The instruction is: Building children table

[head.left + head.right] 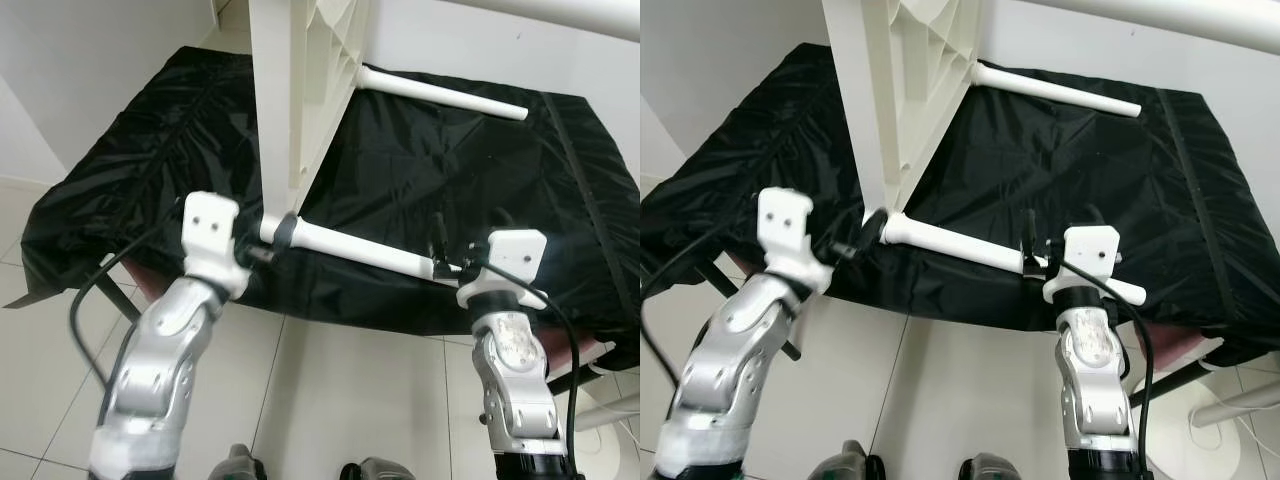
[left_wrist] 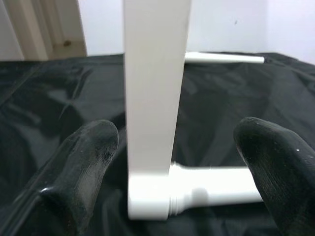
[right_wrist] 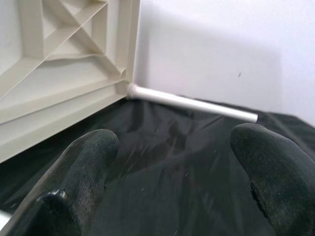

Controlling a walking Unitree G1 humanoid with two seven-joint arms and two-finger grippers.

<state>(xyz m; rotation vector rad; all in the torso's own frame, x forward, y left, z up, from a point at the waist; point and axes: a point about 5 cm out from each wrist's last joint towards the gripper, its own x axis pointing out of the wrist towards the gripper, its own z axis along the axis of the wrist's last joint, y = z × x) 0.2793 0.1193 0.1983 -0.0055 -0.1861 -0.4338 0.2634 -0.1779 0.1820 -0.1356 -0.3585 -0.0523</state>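
A white plastic tabletop (image 1: pixel 290 90) stands on its edge on a black-covered surface, ribbed underside facing right. The near white leg (image 1: pixel 365 250) is joined to its lower corner and lies along the front edge. A far leg (image 1: pixel 445 92) juts from its back corner, and a third leg (image 1: pixel 560 15) crosses the top right. My left gripper (image 1: pixel 268 248) is open at the near corner, its fingers (image 2: pixel 83 162) on either side of the tabletop's edge and leg socket (image 2: pixel 147 196). My right gripper (image 1: pixel 445 250) is open by the near leg's free end, nothing between its fingers (image 3: pixel 83 172).
The black cloth (image 1: pixel 450 170) drapes a low table with its front edge just ahead of my arms. White tiled floor (image 1: pixel 330 390) lies below. A white stand base (image 1: pixel 610 410) sits at the right, walls close in behind, and a door frame (image 2: pixel 44 29) is at the back left.
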